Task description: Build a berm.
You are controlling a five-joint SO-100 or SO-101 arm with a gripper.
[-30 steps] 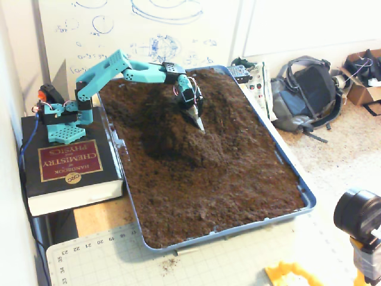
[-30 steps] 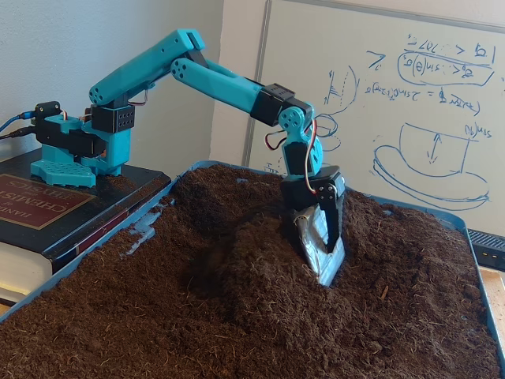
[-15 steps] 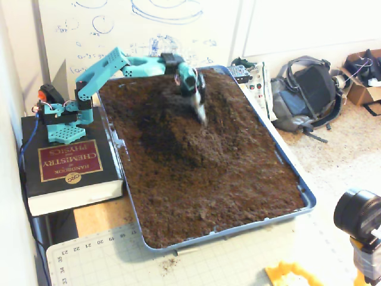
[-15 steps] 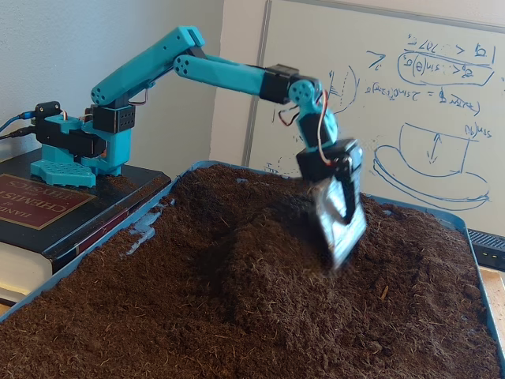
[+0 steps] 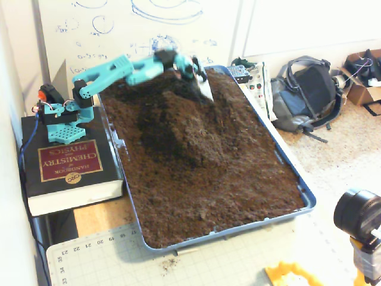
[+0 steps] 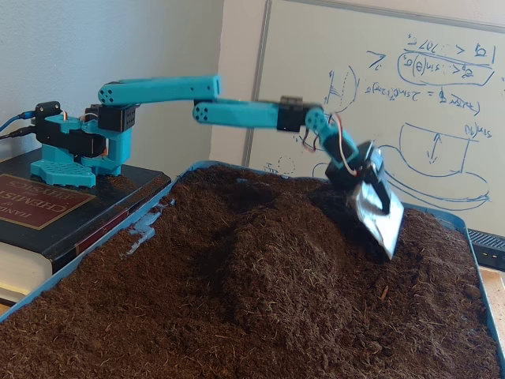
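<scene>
The berm [image 5: 178,128] [image 6: 276,268] is a rounded ridge of dark brown soil in the far half of the blue tray [image 5: 296,179]. My teal arm stretches out from its base [image 5: 59,116] over the tray's far end. Its gripper [image 5: 204,89] [image 6: 380,221] carries a flat silvery blade, tilted, and hovers just above the soil beyond the berm's far side. The blade is blurred by motion in one fixed view. How the jaws stand around the blade is not visible.
The arm's base stands on a thick book [image 5: 65,164] [image 6: 31,205] left of the tray. A whiteboard stands behind. A backpack [image 5: 306,95] lies on the floor to the right. A cutting mat [image 5: 89,256] and a camera [image 5: 357,214] sit near the front.
The blade has lifted out of the berm's flank and swung toward the tray's far end. The arm went from bent downward to stretched out nearly level.
</scene>
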